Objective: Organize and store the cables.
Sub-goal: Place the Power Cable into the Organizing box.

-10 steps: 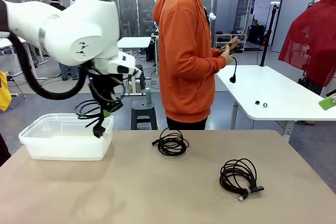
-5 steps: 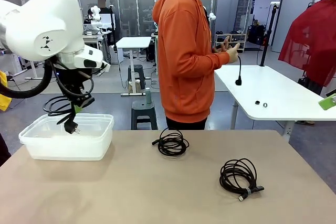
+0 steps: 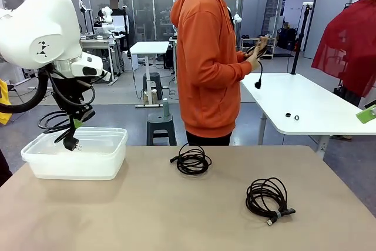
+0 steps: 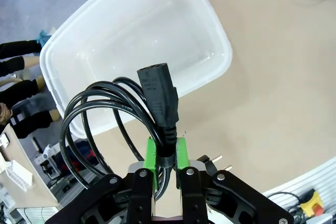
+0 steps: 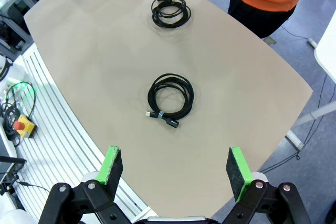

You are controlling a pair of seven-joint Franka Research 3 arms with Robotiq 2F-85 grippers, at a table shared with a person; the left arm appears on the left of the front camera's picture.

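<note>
My left gripper [image 3: 75,123] [image 4: 167,156] is shut on a coiled black cable [image 3: 59,124] [image 4: 126,114] and holds it in the air above the clear plastic bin [image 3: 35,152] [image 4: 63,51] at the table's left. Its plug hangs over the bin. Two more coiled cables lie on the tan table: one [image 3: 192,160] [image 5: 170,10] near the far edge in front of the person, another [image 3: 267,196] [image 5: 170,99] toward the right front. My right gripper [image 5: 174,167] hangs high over the table, open with nothing between its pads.
A person in an orange hoodie [image 3: 208,57] stands at the far side, turned away, holding a small thing. A white table [image 3: 305,107] stands behind to the right. The table's surface between the bin and the cables is bare.
My left arm has swung left with the cable, from the bin's right end to over its left half. The two cables on the table have not moved.
</note>
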